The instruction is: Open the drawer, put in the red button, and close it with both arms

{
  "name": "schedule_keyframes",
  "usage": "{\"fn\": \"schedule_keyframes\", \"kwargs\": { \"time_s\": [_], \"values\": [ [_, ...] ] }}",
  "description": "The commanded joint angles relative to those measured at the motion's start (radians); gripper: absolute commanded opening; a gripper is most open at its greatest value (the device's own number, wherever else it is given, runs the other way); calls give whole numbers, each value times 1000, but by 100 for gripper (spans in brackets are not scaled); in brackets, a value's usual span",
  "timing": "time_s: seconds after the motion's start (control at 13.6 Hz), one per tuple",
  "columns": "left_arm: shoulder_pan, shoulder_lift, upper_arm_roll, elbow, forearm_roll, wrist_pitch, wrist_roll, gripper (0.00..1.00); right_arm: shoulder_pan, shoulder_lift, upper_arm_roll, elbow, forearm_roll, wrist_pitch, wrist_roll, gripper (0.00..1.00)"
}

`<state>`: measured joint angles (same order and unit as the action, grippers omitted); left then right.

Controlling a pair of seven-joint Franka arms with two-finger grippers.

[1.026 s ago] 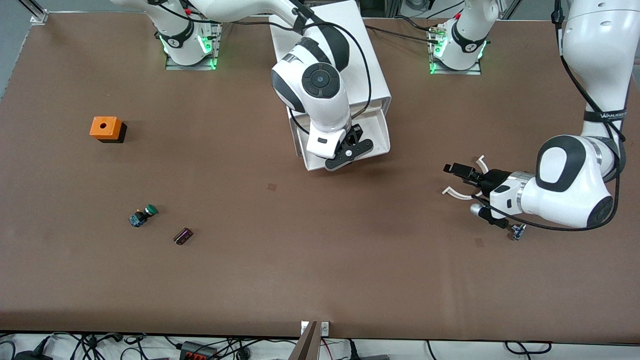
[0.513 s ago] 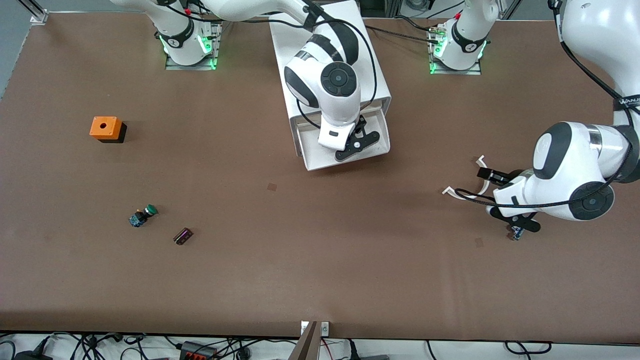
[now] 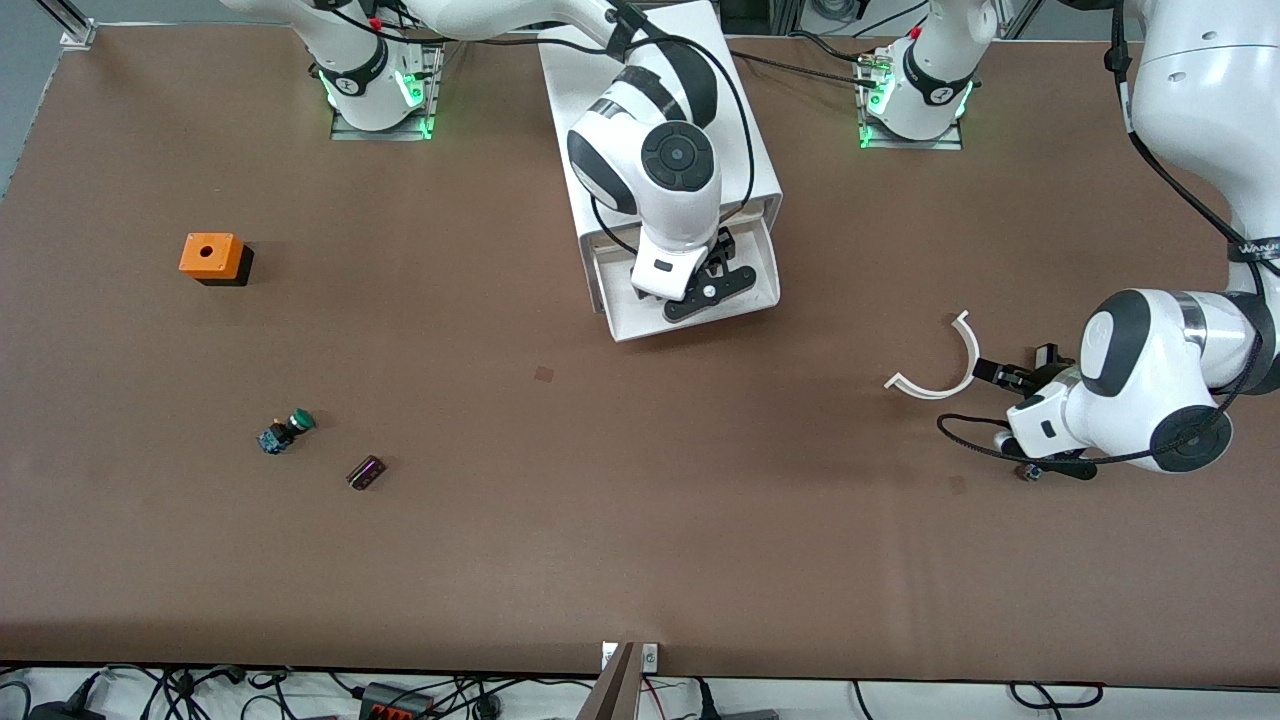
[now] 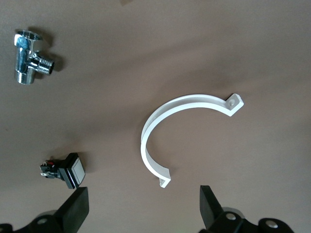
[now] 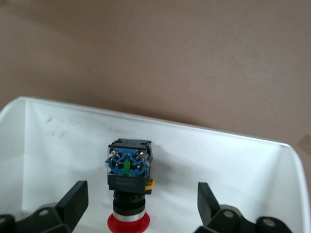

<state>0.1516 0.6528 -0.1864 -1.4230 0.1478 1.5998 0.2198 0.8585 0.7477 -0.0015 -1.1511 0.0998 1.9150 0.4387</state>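
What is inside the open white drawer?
The red button lies on the floor of the drawer, between the right gripper's open fingers. The gripper covers part of the drawer in the front view.

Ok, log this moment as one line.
drawer: open | red button: in drawer | right gripper: open over drawer | left gripper: open over table

The right gripper (image 5: 138, 206), fingers spread, hangs over the open drawer (image 3: 762, 268); the red button (image 5: 127, 191) lies between them.
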Motion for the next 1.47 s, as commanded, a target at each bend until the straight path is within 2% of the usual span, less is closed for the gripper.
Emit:
{"fn": "schedule_keyframes", "kwargs": {
  "time_s": [0.0, 0.22, 0.59, 0.66, 0.88, 1.03, 1.17, 1.39],
  "values": [
    [-4, -1, -5, 30, 9, -15, -19, 100, -83, -76, 0, -1, -2, -22, 35, 100],
    [-10, -16, -24, 15, -31, -26, -159, 100, -170, -140, -46, -2, -12, -22, 32, 100],
    [-15, -12, -184, 13, -151, -11, -518, 100, -246, -188, -210, -6, -15, -138, -40, 100],
    [-24, -4, -205, 12, -187, 29, -595, 100, -272, -191, -218, -6, -15, -160, -81, 100],
    [-137, 13, -208, -22, -195, 201, -701, 100, -384, -209, -216, -15, -12, -235, -196, 100],
    [-208, 8, -208, -92, -194, 352, -779, 100, -464, -222, -216, -15, 1, -261, -279, 100],
    [-236, 4, -218, -138, -200, 454, -789, 100, -541, -248, -216, -18, 4, -269, -404, 100],
    [-236, -11, -312, -180, -198, 489, -897, 100, -592, -280, -218, -18, 1, -373, -466, 100]
  ]
}}
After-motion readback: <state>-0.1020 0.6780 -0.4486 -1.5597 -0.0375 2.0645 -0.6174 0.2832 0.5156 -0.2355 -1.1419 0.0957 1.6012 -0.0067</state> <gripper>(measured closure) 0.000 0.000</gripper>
